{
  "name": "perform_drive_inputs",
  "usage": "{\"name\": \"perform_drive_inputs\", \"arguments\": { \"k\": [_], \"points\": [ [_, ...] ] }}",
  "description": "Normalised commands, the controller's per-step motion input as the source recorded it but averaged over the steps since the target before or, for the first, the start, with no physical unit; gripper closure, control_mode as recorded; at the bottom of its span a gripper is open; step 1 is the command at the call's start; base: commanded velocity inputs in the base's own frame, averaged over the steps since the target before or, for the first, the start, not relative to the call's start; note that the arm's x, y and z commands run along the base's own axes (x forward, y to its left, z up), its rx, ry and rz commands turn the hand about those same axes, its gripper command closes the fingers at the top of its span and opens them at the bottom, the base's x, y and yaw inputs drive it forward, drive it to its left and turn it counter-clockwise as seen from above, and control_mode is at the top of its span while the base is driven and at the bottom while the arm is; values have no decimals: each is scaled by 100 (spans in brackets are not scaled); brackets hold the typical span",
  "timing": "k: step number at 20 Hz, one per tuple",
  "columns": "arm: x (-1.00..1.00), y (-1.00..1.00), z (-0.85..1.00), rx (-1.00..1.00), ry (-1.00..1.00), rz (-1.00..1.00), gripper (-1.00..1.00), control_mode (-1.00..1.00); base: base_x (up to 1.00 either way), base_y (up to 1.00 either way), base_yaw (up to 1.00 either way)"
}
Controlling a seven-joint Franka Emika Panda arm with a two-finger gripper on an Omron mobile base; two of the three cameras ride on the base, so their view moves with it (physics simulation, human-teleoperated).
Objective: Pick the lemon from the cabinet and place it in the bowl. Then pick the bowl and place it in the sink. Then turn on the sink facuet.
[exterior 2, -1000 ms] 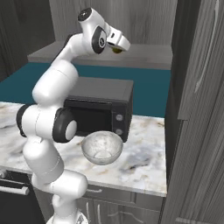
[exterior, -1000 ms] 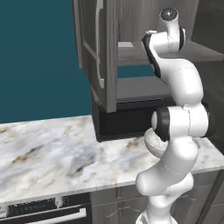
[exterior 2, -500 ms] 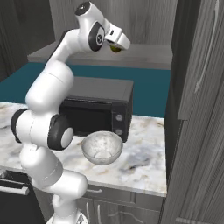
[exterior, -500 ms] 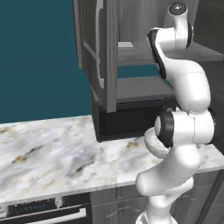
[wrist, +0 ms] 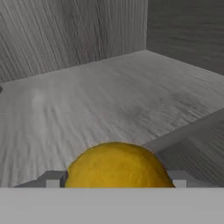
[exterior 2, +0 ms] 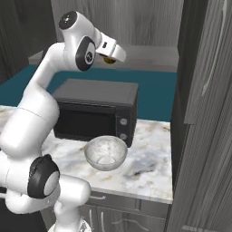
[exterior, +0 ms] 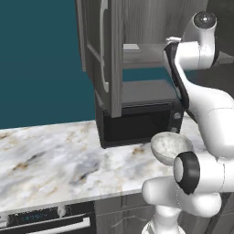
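Gripping the lemon [wrist: 116,166] between its two fingers over the cabinet [wrist: 87,100] shelf, the hand [exterior 2: 111,53] risks dropping the round fruit short of the bowl [exterior 2: 105,152], well below it on the table [exterior 2: 149,167], should the hold slip.

lemon [wrist: 116,166] between fingertips [wrist: 53,178], cabinet [wrist: 87,100] shelf
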Motion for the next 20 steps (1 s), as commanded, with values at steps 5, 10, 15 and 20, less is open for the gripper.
{"name": "perform_drive_inputs", "arguments": {
  "k": [5,10,15,20],
  "points": [
    [-100,7,-3,0,1,12,100,-100,0,0,0],
    [-100,17,-11,0,7,7,100,-100,0,0,0],
    [-98,17,-73,0,9,8,100,-100,0,0,0],
    [-44,22,-100,-3,18,7,100,-100,0,0,0]
  ]
}}
